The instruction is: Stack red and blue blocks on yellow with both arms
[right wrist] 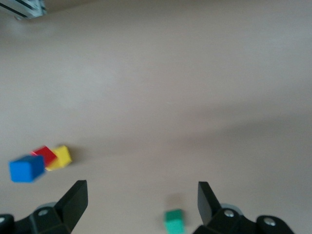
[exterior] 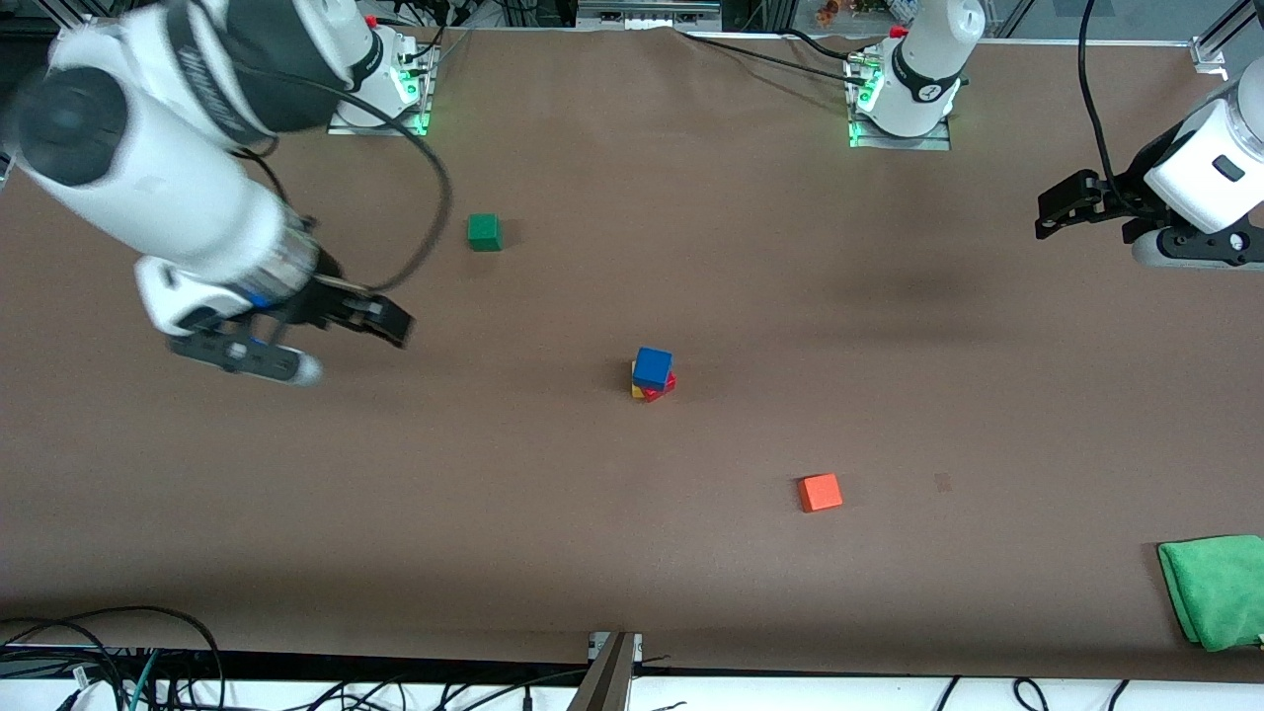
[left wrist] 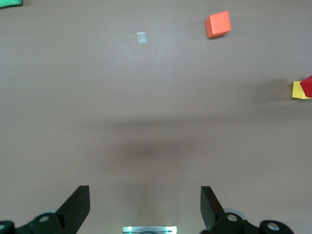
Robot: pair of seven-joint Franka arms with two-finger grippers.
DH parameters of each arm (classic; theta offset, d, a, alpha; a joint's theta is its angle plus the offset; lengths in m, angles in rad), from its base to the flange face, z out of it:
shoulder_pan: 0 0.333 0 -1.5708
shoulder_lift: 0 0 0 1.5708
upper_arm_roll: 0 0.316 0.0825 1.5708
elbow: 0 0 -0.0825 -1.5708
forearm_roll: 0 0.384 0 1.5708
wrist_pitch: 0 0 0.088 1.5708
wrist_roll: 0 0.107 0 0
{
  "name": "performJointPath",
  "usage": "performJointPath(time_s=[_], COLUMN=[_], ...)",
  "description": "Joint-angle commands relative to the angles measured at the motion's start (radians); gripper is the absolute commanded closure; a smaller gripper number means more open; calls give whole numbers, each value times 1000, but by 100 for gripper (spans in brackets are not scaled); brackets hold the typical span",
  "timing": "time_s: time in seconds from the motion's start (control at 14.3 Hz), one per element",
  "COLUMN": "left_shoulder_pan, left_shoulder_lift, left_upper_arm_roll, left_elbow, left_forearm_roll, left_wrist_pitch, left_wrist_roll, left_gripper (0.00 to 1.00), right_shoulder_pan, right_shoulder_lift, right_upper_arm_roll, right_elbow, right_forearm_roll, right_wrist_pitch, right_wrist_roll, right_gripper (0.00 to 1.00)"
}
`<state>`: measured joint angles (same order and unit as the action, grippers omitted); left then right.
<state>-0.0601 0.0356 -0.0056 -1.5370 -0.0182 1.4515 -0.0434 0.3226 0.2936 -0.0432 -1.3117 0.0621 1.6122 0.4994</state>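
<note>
In the middle of the table a stack stands: the blue block (exterior: pixel 653 366) on top, the red block (exterior: pixel 664 387) under it, the yellow cube (exterior: pixel 637 391) at the bottom. The right wrist view shows the blue (right wrist: pixel 26 168), red (right wrist: pixel 45 155) and yellow (right wrist: pixel 62 156) cubes together. The left wrist view shows an edge of yellow (left wrist: pixel 299 90) and red (left wrist: pixel 307 86). My right gripper (exterior: pixel 380 321) is open and empty in the air toward the right arm's end. My left gripper (exterior: pixel 1062 209) is open and empty, high at the left arm's end.
A green cube (exterior: pixel 484 231) lies farther from the front camera than the stack, toward the right arm's end. An orange-red cube (exterior: pixel 820 492) lies nearer the camera. A green cloth (exterior: pixel 1217 590) lies at the table's corner by the left arm's end.
</note>
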Motion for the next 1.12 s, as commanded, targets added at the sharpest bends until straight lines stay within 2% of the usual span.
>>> performJointPath(time_s=[0.0, 0.21, 0.35, 0.49, 1.05], left_shoulder_pan=[3, 2, 2, 11, 13], left_shoulder_lift=[9, 9, 9, 7, 4], left_upper_arm_roll=[-7, -7, -7, -5, 0], left_elbow=[20, 17, 14, 14, 9], left_forearm_roll=[-2, -2, -3, -17, -19], left_wrist_pitch=[-19, -23, -17, -11, 21], left_wrist_roll=[27, 33, 37, 40, 40], left_gripper=[0, 0, 0, 0, 0], right_shoulder_pan=[-58, -163, -212, -214, -208], right_shoulder_lift=[-235, -345, -358, -358, -329], right_upper_arm_roll=[-3, -3, -6, -30, -23], right_elbow=[-291, -392, -394, -391, -328], right_forearm_roll=[2, -7, -8, -22, -48], right_wrist_pitch=[26, 25, 12, 6, 5], right_wrist_roll=[-100, -287, -369, -397, -429], right_gripper=[0, 0, 0, 0, 0])
